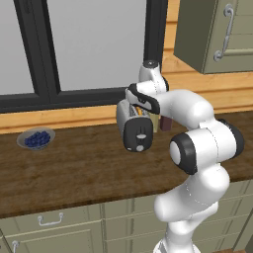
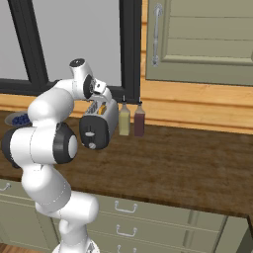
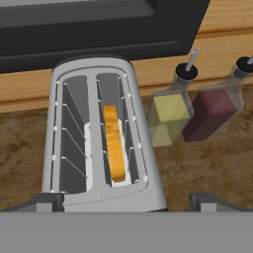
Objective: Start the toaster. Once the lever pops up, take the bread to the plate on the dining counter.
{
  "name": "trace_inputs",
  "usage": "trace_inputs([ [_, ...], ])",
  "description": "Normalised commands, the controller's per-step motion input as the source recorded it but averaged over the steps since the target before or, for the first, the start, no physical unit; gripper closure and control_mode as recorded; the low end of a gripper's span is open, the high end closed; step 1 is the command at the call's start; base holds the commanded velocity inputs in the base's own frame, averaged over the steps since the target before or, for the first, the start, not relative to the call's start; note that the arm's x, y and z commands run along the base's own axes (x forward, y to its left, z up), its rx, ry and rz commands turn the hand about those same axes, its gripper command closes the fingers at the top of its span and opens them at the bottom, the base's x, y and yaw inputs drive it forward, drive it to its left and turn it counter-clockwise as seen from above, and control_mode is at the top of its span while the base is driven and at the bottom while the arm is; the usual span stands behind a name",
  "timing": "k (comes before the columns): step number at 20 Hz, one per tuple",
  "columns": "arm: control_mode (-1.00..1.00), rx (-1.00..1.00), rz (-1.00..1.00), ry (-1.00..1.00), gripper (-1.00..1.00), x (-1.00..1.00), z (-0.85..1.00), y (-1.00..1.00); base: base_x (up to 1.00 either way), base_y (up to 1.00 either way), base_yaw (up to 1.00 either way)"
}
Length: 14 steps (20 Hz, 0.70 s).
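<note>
The silver toaster [image 1: 129, 123] [image 2: 101, 127] [image 3: 148, 183] stands on a dark brown wood-grain counter [image 1: 84, 168], its black end panel facing me. The orange-tan bread [image 3: 113, 143] sits down in the right-hand slot; the left slot is empty. On the panel, the small light lever [image 1: 140, 136] is above the round knob. My gripper [image 3: 128, 201] [image 1: 141, 106] hangs open just above the toaster's near end. Its fingertips [image 3: 44, 201] are spread apart and hold nothing. The plate is out of view.
Two bottles, one yellow [image 3: 168, 118] and one dark red [image 3: 210, 116], stand just right of the toaster against the wooden back wall. A grey bowl of blueberries [image 1: 35, 139] sits far left on the counter. A dark-framed window [image 1: 89, 49] and a wall cabinet [image 1: 217, 34] are behind.
</note>
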Motion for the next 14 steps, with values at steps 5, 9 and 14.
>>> trace_inputs([
  [5, -1.00, 0.00, 0.00, 0.00, -1.00, 0.00, 0.00, 0.00, 0.00, 0.00, 0.00],
  [9, -1.00, 0.00, 0.00, 0.00, -1.00, 0.00, 0.00, 0.00, 0.00, 0.00, 0.00],
  [14, -1.00, 0.00, 0.00, 0.00, -1.00, 0.00, 0.00, 0.00, 0.00, 0.00, 0.00],
])
